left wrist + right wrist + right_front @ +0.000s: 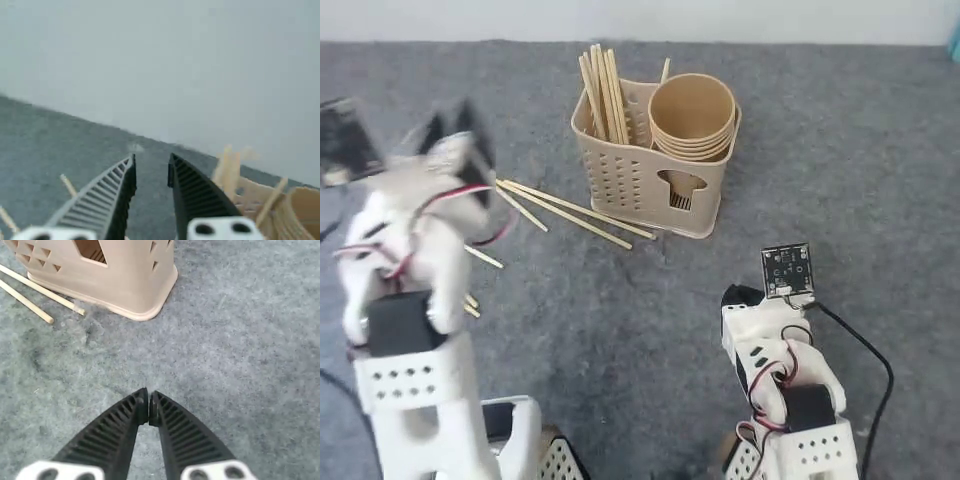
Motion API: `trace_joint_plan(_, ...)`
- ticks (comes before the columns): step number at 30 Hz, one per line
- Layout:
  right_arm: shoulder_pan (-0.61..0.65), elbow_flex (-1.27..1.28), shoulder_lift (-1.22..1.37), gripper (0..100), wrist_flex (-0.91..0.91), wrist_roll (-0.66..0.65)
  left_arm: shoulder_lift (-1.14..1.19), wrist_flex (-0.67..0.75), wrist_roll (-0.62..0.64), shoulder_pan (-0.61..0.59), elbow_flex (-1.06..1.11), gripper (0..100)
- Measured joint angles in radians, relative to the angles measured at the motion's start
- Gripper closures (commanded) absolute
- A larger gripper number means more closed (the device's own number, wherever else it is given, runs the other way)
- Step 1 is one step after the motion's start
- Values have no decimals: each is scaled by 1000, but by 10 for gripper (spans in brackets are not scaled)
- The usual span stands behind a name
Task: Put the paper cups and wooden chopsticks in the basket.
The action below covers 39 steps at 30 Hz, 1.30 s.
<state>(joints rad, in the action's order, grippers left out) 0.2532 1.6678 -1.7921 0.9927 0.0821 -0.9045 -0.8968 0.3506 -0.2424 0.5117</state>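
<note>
The beige basket (655, 185) stands at the back middle of the grey carpet. It holds a stack of paper cups (692, 112) and several upright wooden chopsticks (600, 90). More chopsticks (575, 213) lie loose on the carpet to its left. My left gripper (151, 160) is raised at the left, open and holding nothing, with the basket (265, 200) off to one side. In the high view it (452, 140) is a blur above the loose sticks. My right gripper (149, 396) is shut and empty, low over the carpet, short of the basket's (125, 275) front corner.
Two loose chopstick ends (40, 290) lie beside the basket's base. A few more sticks (480, 258) lie partly under the left arm. The right arm (785, 375) sits at the front right, its cable trailing to the right.
</note>
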Motion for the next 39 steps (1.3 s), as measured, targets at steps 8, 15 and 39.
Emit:
trace_joint_plan(8,0,0,0,982,0,0,158,71,5,-341,150,922)
trace_joint_plan(15,0,0,0,982,0,0,514,164,5,-437,98,921)
trace_joint_plan(39,3,0,0,982,12,0,1593,80,5,-457,-704,920)
